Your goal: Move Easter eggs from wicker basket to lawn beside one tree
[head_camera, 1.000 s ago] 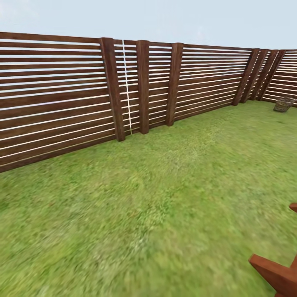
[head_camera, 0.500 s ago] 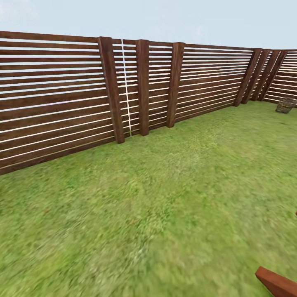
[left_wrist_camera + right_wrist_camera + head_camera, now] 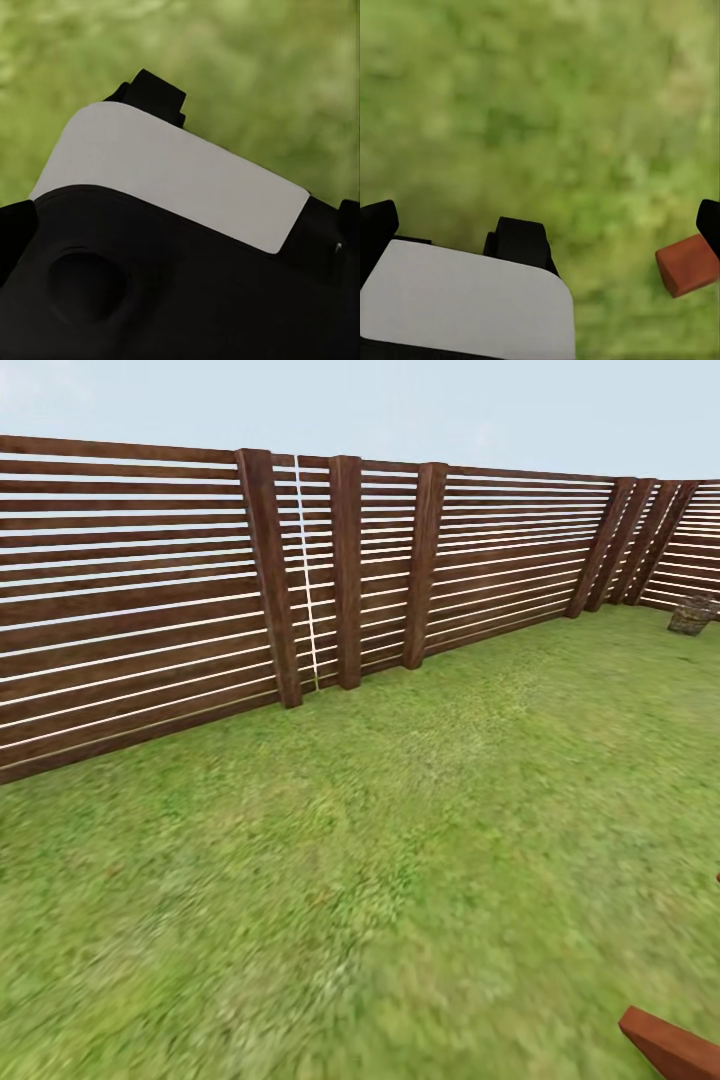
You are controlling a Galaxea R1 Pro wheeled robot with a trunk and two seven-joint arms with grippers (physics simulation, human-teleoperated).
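Seemingly nothing is done yet: the wicker basket (image 3: pixel 692 614) sits far beyond either tool across the lawn (image 3: pixel 400 840), eggs unseen, each tool's spread untellable.

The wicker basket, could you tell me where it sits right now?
In the head view, the wicker basket stands far off at the right edge, on the lawn near the fence corner.

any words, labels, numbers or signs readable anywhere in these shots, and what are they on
None: no view holds any readable text.
The slatted wooden fence has plain brown boards with no signs.
The lawn is bare grass.
The small greyish thing by the far fence is too small and blurred to show any marking.
The pale panel in the left wrist view is blank.
The reddish-brown beam end is unmarked.
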